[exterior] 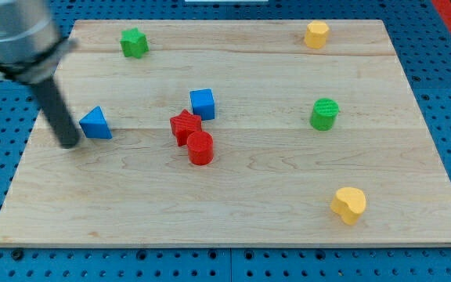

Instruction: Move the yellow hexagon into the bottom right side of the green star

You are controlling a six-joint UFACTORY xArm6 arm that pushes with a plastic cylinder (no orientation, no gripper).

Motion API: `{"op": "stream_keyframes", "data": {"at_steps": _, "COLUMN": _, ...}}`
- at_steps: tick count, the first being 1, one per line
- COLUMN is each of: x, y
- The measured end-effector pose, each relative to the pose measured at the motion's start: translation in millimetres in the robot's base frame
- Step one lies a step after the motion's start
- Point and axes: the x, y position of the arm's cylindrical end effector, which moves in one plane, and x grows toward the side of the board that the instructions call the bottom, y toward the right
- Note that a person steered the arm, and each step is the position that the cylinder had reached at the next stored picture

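Observation:
The yellow hexagon [315, 34] sits near the view's top right of the wooden board. The green star [134, 42] sits near the top left. My tip [69, 143] rests on the board at the left, just left of the blue triangle [95, 124] and well below the green star. The tip is far from the yellow hexagon.
A blue cube [203, 103], a red star [184, 126] and a red cylinder [200, 148] cluster at the centre. A green cylinder [324, 114] stands at the right. A yellow heart [349, 204] lies at the bottom right. The board [233, 227] rests on a blue perforated surface.

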Motion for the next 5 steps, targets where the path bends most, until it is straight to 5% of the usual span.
{"op": "stream_keyframes", "data": {"at_steps": 1, "x": -19.1, "y": -4.3}}
{"op": "stream_keyframes", "data": {"at_steps": 3, "x": -8.1, "y": 128.2}}
{"op": "stream_keyframes", "data": {"at_steps": 5, "x": -11.1, "y": 103.9}}
